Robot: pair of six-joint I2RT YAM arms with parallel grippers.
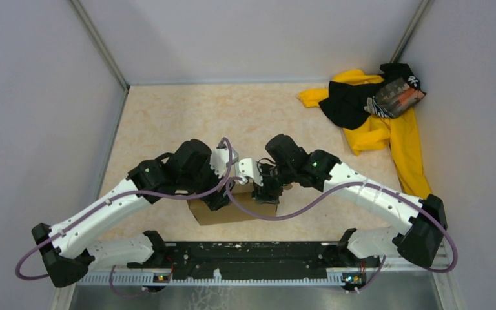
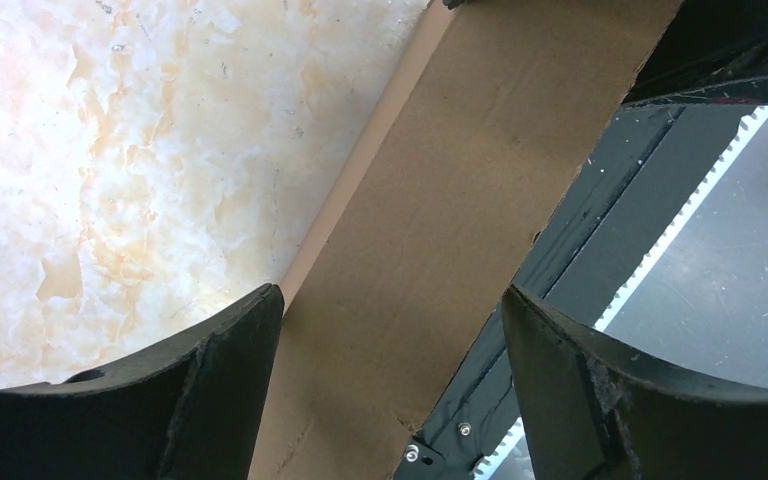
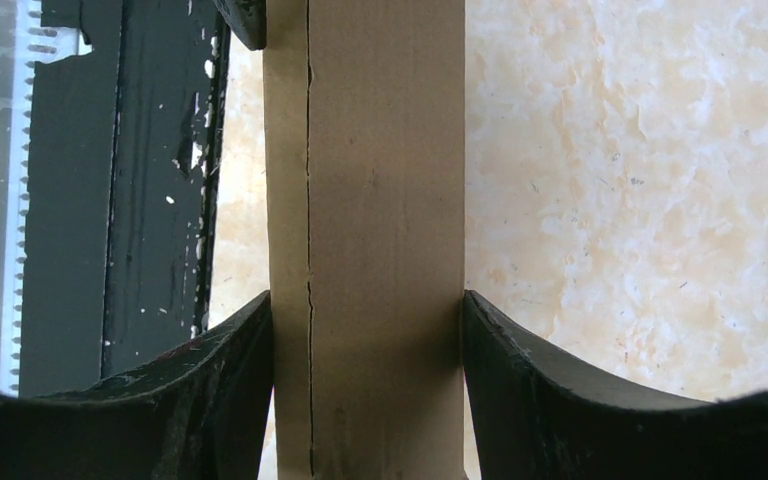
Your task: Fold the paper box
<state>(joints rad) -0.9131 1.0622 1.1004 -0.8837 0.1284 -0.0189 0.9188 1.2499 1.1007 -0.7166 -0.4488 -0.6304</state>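
The paper box (image 1: 214,213) is plain brown cardboard and lies near the front edge of the table, mostly hidden under both wrists. My left gripper (image 1: 221,196) is over its left part. In the left wrist view its fingers (image 2: 210,390) straddle a cardboard panel (image 2: 430,230) that runs aslant between them. The left finger touches the panel, and a gap shows beside the right finger lower down. My right gripper (image 1: 268,194) is over the box's right end. In the right wrist view both fingers (image 3: 210,390) press against the sides of an upright cardboard strip (image 3: 380,240).
A yellow-and-black cloth pile (image 1: 374,113) lies at the far right against the wall. The black base rail (image 1: 252,258) runs along the near edge just in front of the box. Grey walls close the table on the left, back and right.
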